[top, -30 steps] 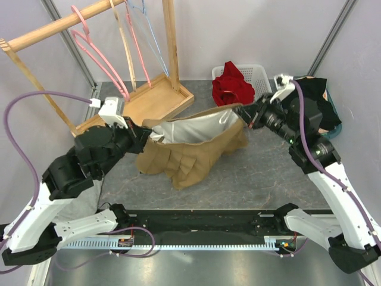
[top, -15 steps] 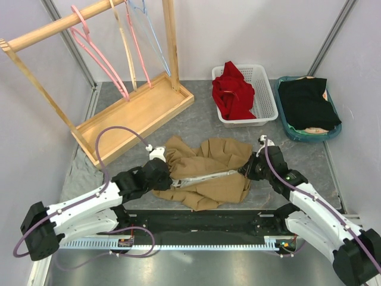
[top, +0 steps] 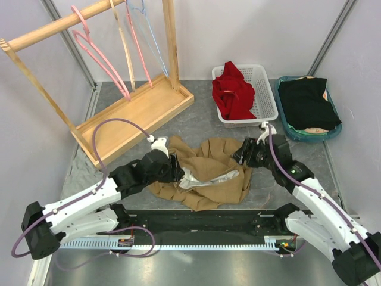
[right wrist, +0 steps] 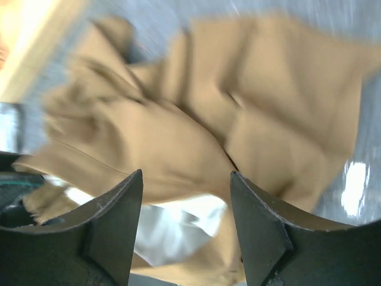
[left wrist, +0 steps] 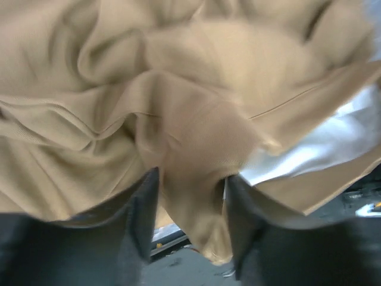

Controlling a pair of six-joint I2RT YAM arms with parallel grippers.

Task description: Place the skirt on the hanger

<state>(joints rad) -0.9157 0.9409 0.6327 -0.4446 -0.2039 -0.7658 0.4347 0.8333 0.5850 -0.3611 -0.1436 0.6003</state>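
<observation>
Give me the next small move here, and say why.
Probably keep opening the left end effector and lift it clear of the skirt: the skirt lies bunched on the table, and the right end effector is open too, so nothing holds it.

Both wrist views are blurred, smearing the skirt (left wrist: 196,119), which overruns the left wrist frame's edges. Overhead, the wooden rack (top: 171,47) has its far post cut off at the top.

I look down on a grey mottled tabletop (top: 202,122), boxed in by pale walls (top: 256,30) with metal posts (top: 333,30) at the far corners. A wooden rack (top: 143,104) stands far left.
</observation>
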